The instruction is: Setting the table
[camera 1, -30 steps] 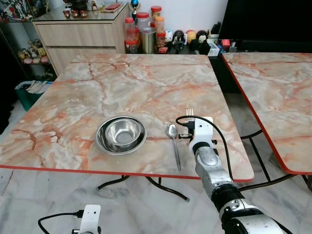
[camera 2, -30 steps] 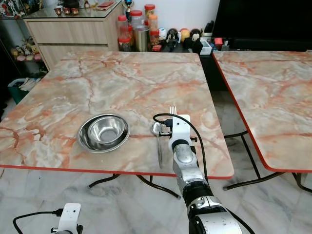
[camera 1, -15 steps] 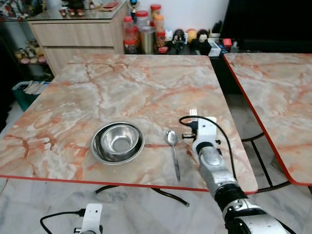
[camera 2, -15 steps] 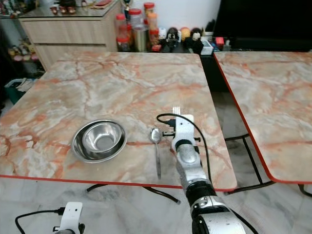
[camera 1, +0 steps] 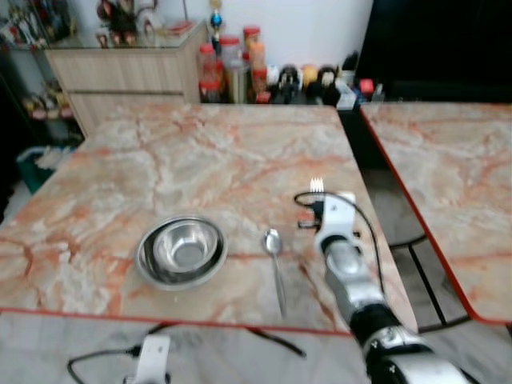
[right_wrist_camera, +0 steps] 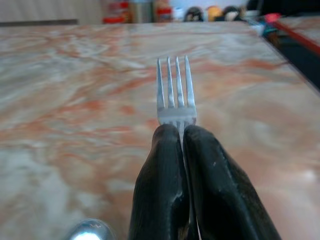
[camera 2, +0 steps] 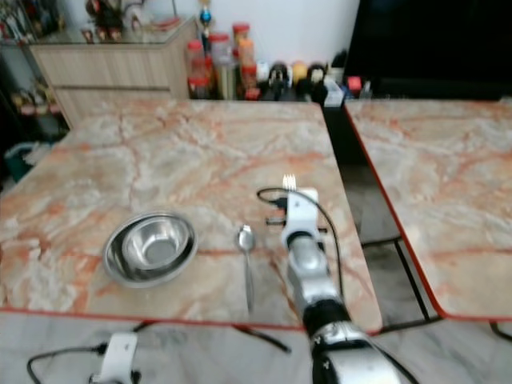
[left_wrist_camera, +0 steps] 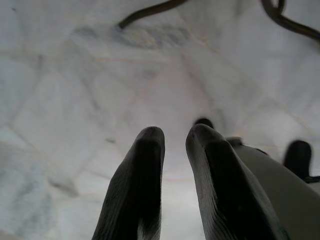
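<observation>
A steel bowl (camera 1: 181, 250) sits near the front edge of the marble table (camera 1: 200, 160). A spoon (camera 1: 275, 258) lies just right of the bowl, handle toward me. My right gripper (right_wrist_camera: 181, 145) is shut on a fork (right_wrist_camera: 174, 95) and holds it low over the table right of the spoon, tines (camera 1: 316, 186) pointing away from me. The left gripper (left_wrist_camera: 172, 150) hangs idle below the table over the pale floor, its fingers (left_wrist_camera: 142, 170) nearly together with nothing between them.
A second marble table (camera 1: 448, 176) stands to the right across a narrow gap. Jars and small figurines (camera 1: 264, 72) line a counter behind the table beside a wooden cabinet (camera 1: 120, 68). A dark screen (camera 1: 440, 40) fills the back right.
The camera has shifted and blurred, so the whole scene moved. The right gripper still holds the fork beside the spoon; bowl and spoon lie as before.
</observation>
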Motion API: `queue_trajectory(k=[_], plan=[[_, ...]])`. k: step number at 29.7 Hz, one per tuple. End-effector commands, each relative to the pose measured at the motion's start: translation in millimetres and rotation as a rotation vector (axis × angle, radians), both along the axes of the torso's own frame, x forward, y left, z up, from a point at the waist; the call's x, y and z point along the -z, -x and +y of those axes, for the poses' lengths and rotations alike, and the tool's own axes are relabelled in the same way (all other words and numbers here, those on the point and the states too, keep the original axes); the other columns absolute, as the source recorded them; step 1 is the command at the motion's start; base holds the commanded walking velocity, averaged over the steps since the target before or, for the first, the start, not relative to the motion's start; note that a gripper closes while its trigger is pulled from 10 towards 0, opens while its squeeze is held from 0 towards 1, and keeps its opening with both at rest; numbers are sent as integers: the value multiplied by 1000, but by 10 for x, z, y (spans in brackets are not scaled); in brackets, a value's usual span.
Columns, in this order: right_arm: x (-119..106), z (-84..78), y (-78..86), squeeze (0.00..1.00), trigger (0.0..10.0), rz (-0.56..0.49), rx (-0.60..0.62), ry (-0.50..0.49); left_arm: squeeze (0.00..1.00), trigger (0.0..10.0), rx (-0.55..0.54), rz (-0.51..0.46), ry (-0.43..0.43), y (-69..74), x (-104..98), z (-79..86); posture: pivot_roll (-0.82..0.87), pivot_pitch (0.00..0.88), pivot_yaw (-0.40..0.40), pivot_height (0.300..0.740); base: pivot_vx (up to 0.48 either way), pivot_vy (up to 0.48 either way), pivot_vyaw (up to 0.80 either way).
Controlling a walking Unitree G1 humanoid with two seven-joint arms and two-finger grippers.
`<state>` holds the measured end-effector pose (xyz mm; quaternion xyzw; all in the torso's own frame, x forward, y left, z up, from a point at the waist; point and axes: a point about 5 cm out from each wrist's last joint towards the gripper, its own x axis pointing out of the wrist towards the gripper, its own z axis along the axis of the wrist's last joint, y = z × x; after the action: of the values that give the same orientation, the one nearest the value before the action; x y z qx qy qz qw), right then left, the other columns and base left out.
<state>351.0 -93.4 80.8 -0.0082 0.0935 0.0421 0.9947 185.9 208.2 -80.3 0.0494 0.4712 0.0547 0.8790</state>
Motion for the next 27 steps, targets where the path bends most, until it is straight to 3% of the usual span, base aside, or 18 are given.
queue_trajectory(k=[1,14,27], plan=[[-36,-126,-25,0,10000,-16,34,9,0,10000,-7,-11,14,-25,-4,-47,-23,0,1,740,0,0,0],[30,-72,28,0,10000,16,22,20,0,10000,-4,-2,17,-3,8,-58,-27,0,-1,740,0,0,0],[221,-52,119,0,10000,113,4,23,0,10000,7,6,15,23,21,-60,-31,0,-3,740,0,0,0]])
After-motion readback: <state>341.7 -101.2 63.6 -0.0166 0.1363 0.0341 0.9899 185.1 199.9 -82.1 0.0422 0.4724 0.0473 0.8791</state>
